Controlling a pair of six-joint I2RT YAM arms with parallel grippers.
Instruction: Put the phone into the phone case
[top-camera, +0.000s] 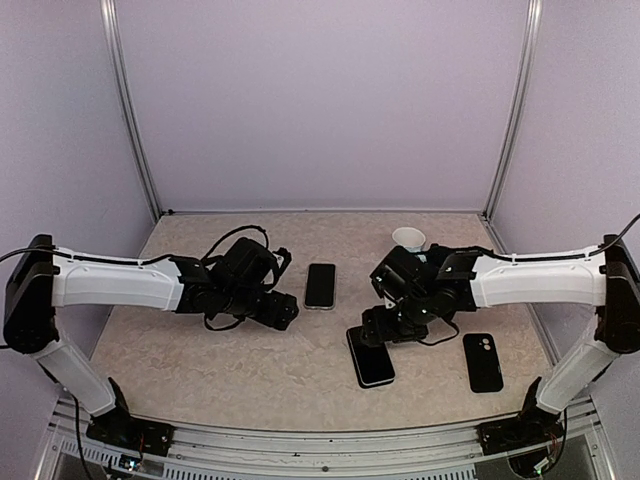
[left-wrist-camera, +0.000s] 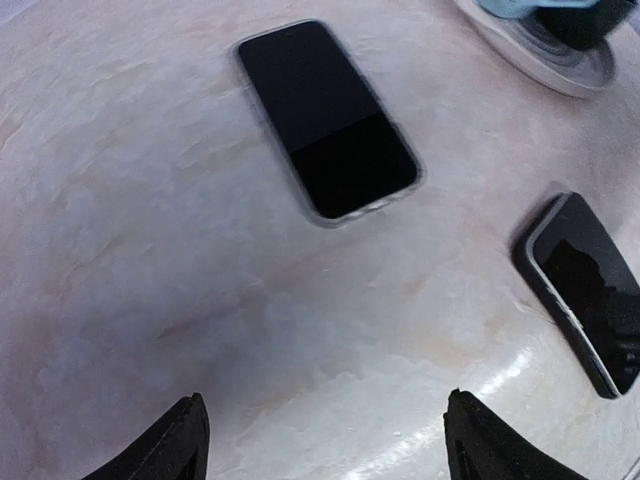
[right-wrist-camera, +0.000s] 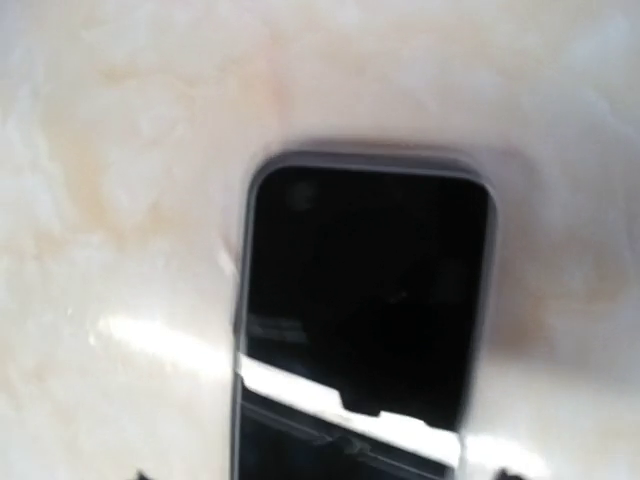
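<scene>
— What lay where from above?
— The phone (top-camera: 370, 358) lay near centre, under the right gripper (top-camera: 372, 330). A second phone (top-camera: 320, 285) lay farther back, right of the left gripper (top-camera: 288, 312). The black case (top-camera: 483, 362) sat near right.
— The left wrist?
— Its fingers (left-wrist-camera: 165, 450) stood wide and empty. There the second phone (left-wrist-camera: 328, 120) showed a pale rim.
— The right wrist?
— The phone (right-wrist-camera: 365, 300) filled it, blurred. It wasn't gripped.
</scene>
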